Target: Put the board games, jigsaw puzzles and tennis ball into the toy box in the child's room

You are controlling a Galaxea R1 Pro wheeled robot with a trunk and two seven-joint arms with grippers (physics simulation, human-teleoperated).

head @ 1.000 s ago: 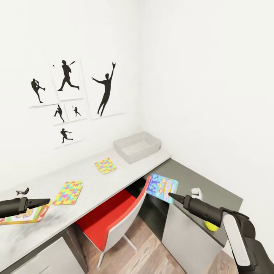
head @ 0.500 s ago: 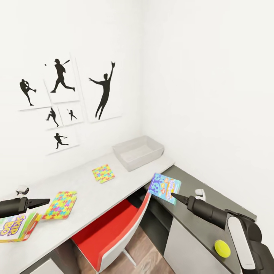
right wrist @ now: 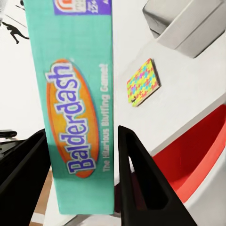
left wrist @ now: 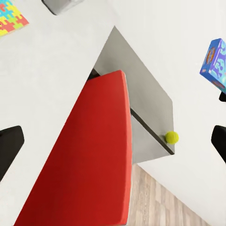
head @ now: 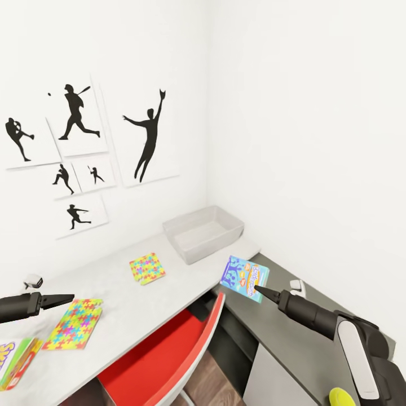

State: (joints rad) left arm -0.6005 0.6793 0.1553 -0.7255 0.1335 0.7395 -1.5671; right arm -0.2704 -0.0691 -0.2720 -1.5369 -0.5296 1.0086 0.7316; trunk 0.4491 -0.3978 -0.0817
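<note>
The right tool point(head: 258, 288) grips a flat blue-and-teal printed cardboard game box point(head: 245, 278) by its edge, upright over the bench's inner corner, ready to carry to the light grey sloped-sided bin point(head: 204, 233) at the bench's back edge. The left tool point(head: 66, 297) hovers empty; its gap I cannot tell.

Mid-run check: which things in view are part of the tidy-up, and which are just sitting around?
Job: toy box; Balderdash board game in right hand; two jigsaw puzzles; board game at the desk's near edge; tennis ball.

Lying about: red chair; wall prints.
</note>
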